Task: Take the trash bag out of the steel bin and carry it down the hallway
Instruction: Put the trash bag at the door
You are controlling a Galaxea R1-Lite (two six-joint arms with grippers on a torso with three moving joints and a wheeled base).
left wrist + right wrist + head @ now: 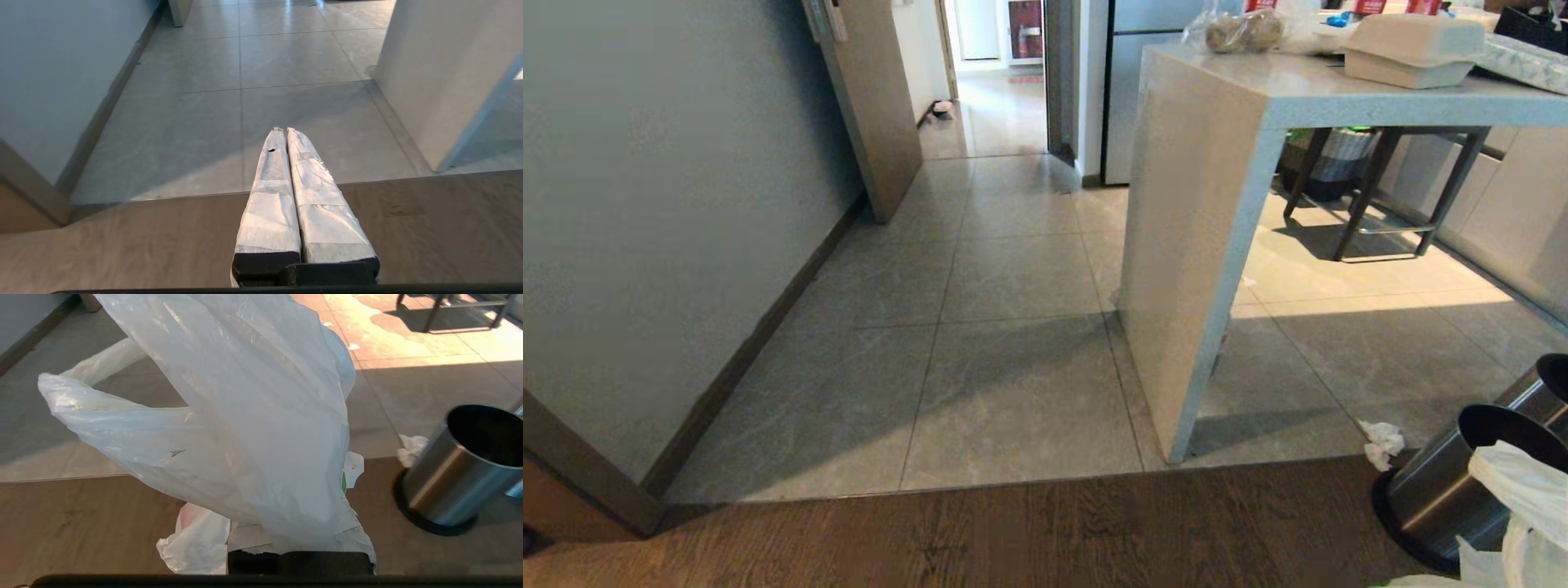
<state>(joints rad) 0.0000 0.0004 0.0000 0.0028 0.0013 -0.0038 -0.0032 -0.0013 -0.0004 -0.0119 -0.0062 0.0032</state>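
Closest in, the right gripper (300, 555) is pressed together on the trash bag (253, 428), a thin translucent white sack that billows up and forward from the gripper, one loop handle hanging free to the side. The fingers themselves are buried in plastic, but the bag plainly hangs from them. The left gripper (286, 171), its padded fingers (271, 192) closed flat against each other and holding nothing, points level over the wood floor (1013, 539) toward the tiles. Just beside the right gripper, on the far side from the left one, stands the steel bin (457, 473), upright on its black base ring, its dark mouth open and with no bag in it; a crumpled tissue (1382, 443) lies on the floor touching the bin's foot. So the lifting step looks finished and the carrying step is in hand. Ahead of both grippers the wood ends at a straight seam and grey tile floor (1013, 392) begins. Beyond that seam, on the right gripper's side, the pale end panel of a bench (1201, 245) comes down to the floor with a sharp corner; on the left gripper's side a plain wall (670, 204) with a dark baseboard runs forward. Between them is an open lane of tile. Farther on, the hallway (1001, 114) narrows between an open door (874, 106) and a doorway. The next move likely calls for driving straight down that lane, keeping the swinging bag off the bench corner.
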